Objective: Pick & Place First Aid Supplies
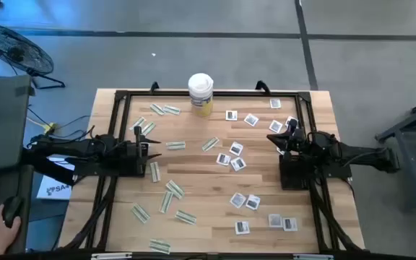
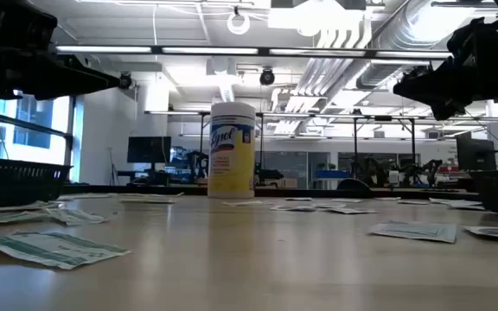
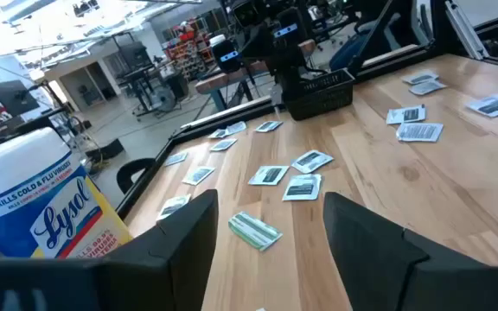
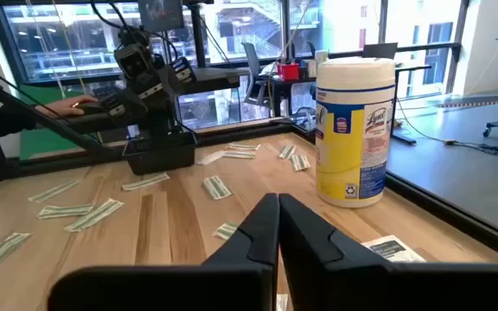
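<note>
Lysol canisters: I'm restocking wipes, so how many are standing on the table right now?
1. The Lysol canister stands upright at the middle of the table's top edge in the high view. Nothing on the table looks tall enough to hide another.

Your left arm [image 1: 85, 153] and right arm [image 1: 338, 153] are both matte black, built of blocky jointed links, each reaching in over a black basket. From above, thin dark cables trail along both arms toward 9 and 3 o'clock. Your left end effector [image 3: 266, 238] ends in two broad, flat, dark fingers [image 3: 184, 242] with angular, chamfered tips and plain faces. Your right end effector [image 4: 278, 226] carries two matching black fingers [image 4: 253, 233], wedge-shaped, tapering to narrow tips. No markings or screws can be made out on either.
</note>
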Robot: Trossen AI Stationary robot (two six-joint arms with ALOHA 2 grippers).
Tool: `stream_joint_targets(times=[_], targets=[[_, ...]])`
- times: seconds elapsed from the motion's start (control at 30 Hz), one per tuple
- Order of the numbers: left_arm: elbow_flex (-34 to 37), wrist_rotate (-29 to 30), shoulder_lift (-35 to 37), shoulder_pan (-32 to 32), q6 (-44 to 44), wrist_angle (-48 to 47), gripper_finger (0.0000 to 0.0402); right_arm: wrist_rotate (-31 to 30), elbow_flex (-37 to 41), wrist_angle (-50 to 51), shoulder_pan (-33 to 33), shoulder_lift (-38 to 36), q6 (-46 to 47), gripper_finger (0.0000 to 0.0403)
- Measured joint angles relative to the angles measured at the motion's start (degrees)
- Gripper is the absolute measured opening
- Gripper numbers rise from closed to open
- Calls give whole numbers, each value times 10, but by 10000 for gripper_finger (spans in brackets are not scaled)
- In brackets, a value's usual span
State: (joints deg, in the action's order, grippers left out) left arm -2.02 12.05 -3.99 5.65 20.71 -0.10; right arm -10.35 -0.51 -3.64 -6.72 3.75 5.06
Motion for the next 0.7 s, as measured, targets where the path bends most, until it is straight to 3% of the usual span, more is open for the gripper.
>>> stream_joint_targets(times=[0.7], targets=[[0, 0, 0, 0, 0, 0, 206, 0, 0, 0, 0, 0, 0, 1]])
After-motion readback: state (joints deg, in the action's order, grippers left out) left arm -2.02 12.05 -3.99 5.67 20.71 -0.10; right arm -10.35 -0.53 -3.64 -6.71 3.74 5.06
